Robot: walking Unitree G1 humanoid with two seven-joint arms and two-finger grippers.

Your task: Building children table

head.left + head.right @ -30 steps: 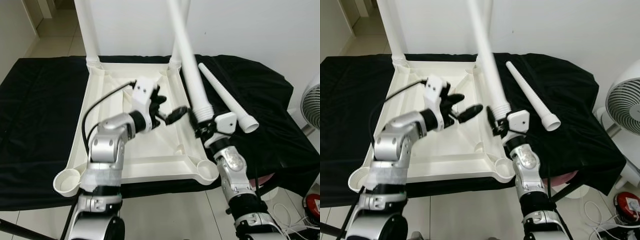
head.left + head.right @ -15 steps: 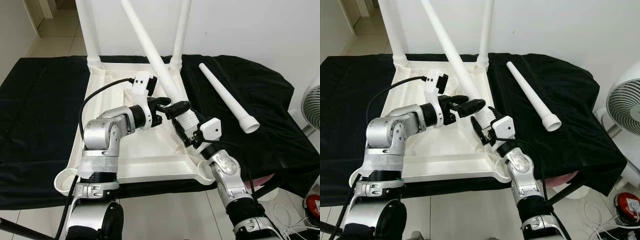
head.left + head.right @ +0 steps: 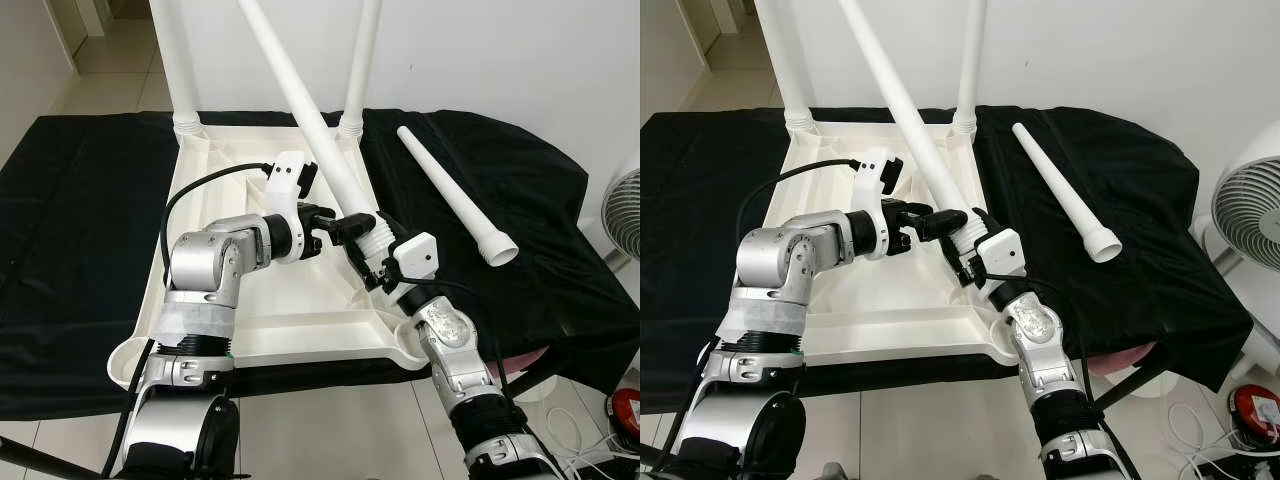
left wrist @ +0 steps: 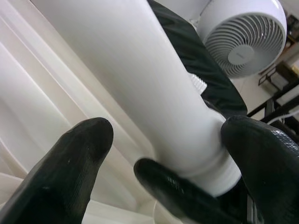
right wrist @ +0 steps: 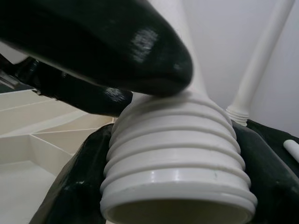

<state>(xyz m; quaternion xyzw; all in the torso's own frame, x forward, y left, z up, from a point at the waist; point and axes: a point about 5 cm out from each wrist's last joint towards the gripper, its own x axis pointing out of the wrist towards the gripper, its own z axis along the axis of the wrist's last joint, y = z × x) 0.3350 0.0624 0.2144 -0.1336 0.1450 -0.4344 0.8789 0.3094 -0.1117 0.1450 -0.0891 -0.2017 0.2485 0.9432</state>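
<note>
The white table top (image 3: 300, 345) lies upside down on a black cloth, with two white legs (image 3: 175, 60) (image 3: 362, 60) standing in its far corners. My right gripper (image 3: 372, 264) is shut on the ribbed threaded end (image 5: 177, 154) of a third leg (image 3: 300, 100). That leg tilts up and away to the left, above the table's near right part. My left gripper (image 3: 346, 226) is open, its fingers (image 4: 70, 163) straddling this leg just above the threads; one finger stands clear of it. A fourth leg (image 3: 450, 190) lies loose on the cloth to the right.
Round corner sockets sit open at the near right (image 3: 413, 342) and near left (image 3: 130, 365) of the table top. A white fan (image 3: 1252, 215) stands on the floor at the far right. The black cloth (image 3: 80, 200) reaches out on both sides, against a white wall behind.
My right gripper has swung the leg from nearly upright to a leftward tilt and brought its threaded end over the table top. My left gripper has come in around the leg.
</note>
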